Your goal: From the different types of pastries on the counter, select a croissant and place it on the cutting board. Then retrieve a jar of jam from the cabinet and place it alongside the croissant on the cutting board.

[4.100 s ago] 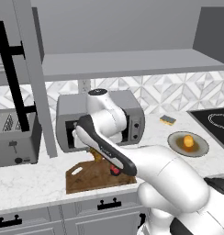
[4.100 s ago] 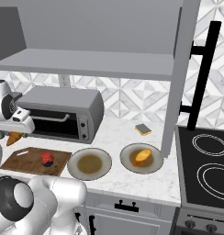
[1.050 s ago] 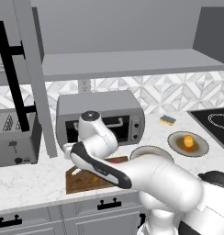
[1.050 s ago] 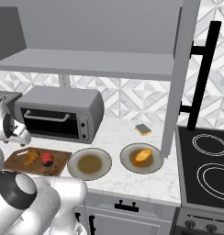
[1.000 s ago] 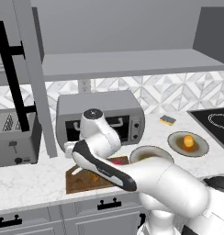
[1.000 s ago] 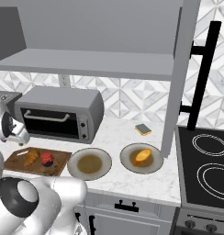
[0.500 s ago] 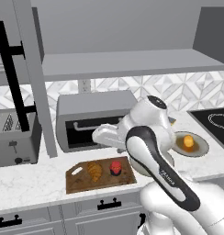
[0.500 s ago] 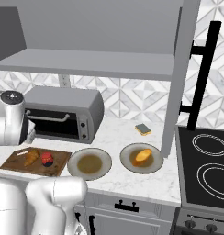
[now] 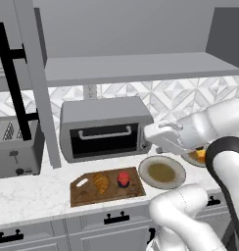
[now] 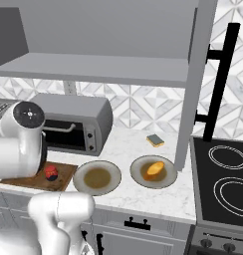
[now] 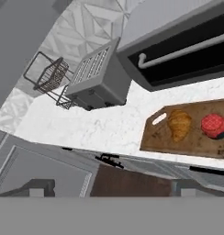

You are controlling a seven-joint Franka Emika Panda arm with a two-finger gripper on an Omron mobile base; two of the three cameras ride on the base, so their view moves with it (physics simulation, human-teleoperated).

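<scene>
Both croissant [image 9: 100, 182] and jar [image 9: 123, 178] lie side by side on the board [image 9: 82, 194]; nothing outstanding, my gripper [image 9: 158, 132] wide open and empty.

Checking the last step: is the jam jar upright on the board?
Upright: the jar of jam stands lid-up on the cutting board, beside the croissant.

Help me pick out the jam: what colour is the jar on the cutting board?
Red, lid included: the jar of jam shows best in the hand view.
</scene>
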